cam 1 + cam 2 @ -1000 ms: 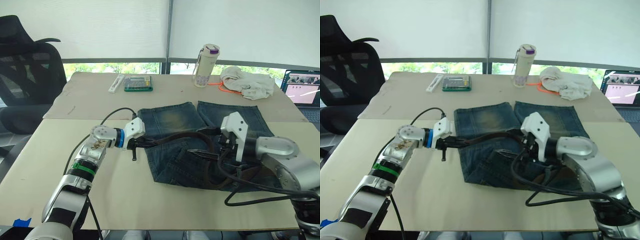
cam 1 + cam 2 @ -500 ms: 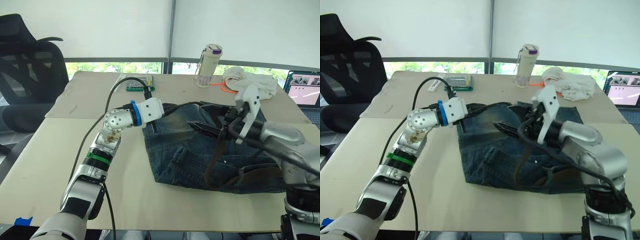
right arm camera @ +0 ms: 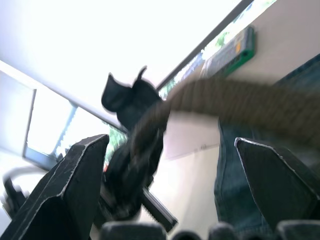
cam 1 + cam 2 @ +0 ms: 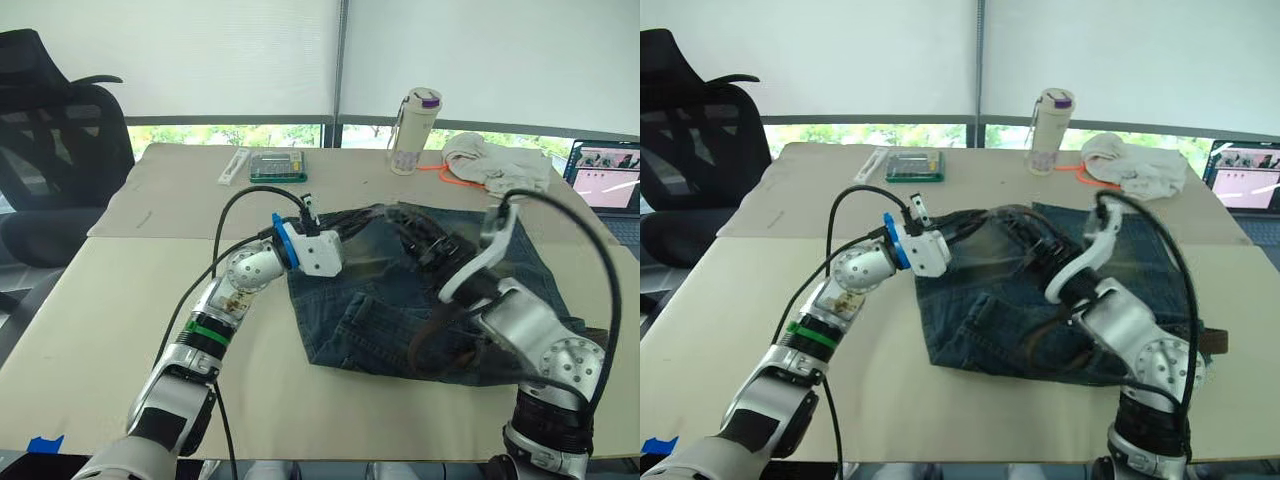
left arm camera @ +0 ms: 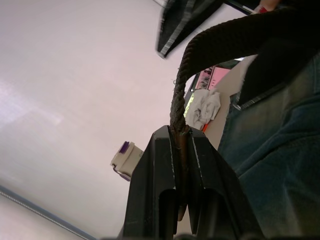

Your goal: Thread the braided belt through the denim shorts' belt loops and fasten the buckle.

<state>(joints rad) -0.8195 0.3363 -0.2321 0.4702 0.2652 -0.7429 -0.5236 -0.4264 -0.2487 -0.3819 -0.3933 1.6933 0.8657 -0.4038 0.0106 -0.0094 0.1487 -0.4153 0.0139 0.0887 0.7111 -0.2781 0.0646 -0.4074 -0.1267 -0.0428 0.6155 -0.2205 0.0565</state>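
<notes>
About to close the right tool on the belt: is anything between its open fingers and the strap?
Nothing visible. The right tool is open, and the braided belt crosses the gap beyond its fingers with no other object in front of it. The left tool already clamps the strap further along.

An office or laboratory workroom. Two plain beige worktops (image 4: 120, 300) are pushed together beneath a wide window fitted with lowered white roller blinds (image 4: 200, 55); green foliage shows through the uncovered strip below them. A black mesh swivel chair (image 4: 50, 140) stands beside the worktops on the robot's left. At the far right edge an open laptop (image 4: 605, 175) displays a lit screen. On the rear worktop lie a white drinking bottle with a purple cap (image 4: 410, 130), a green-edged case (image 4: 277, 167) and a bundle of off-white cloth (image 4: 497, 165).
</notes>
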